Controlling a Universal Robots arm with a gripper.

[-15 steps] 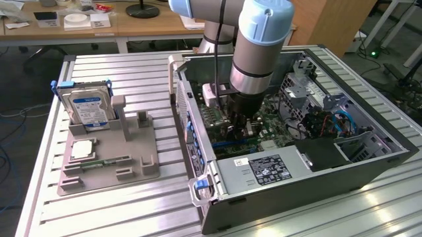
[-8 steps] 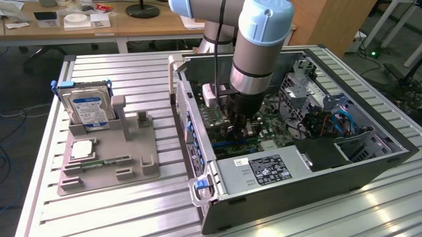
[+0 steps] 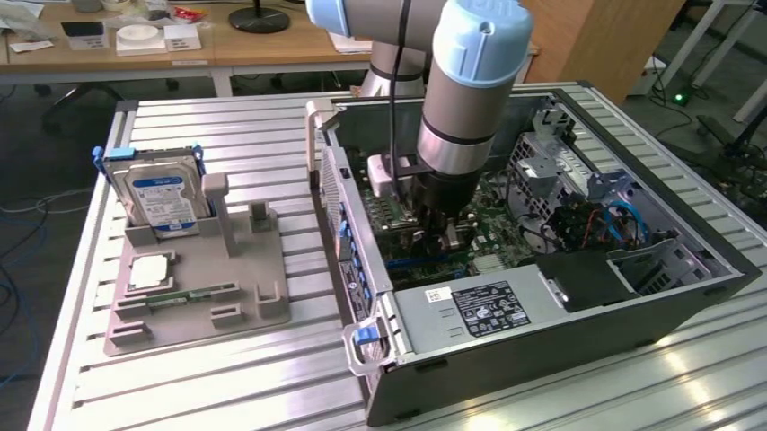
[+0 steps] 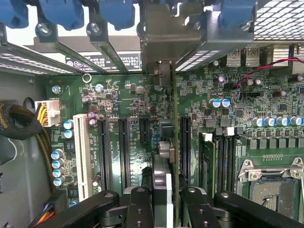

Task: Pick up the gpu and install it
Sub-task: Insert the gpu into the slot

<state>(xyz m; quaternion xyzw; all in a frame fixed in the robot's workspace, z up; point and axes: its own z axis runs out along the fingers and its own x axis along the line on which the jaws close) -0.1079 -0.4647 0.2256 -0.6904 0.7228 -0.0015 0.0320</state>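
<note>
My gripper (image 3: 434, 232) is down inside the open computer case (image 3: 671, 296), over the green motherboard (image 3: 486, 235). In the wrist view the gripper (image 4: 166, 202) is shut on the gpu (image 4: 175, 142), which I see edge-on as a thin vertical line between the black fingers (image 4: 139, 206). Its metal bracket (image 4: 161, 38) reaches up to the case's rear slot openings. The card's lower edge hangs right beside a long black expansion slot (image 4: 185, 147); I cannot tell whether it touches the slot. In the exterior view the arm hides most of the card.
Other black slots (image 4: 103, 152) and a white slot (image 4: 81, 156) lie beside it, with memory slots (image 4: 223, 156) and the CPU socket (image 4: 270, 185) on the other side. Outside the case, a grey fixture (image 3: 246, 314) holds a hard drive (image 3: 162, 199) and a memory stick (image 3: 186, 294). The power supply (image 3: 473, 310) sits at the near end.
</note>
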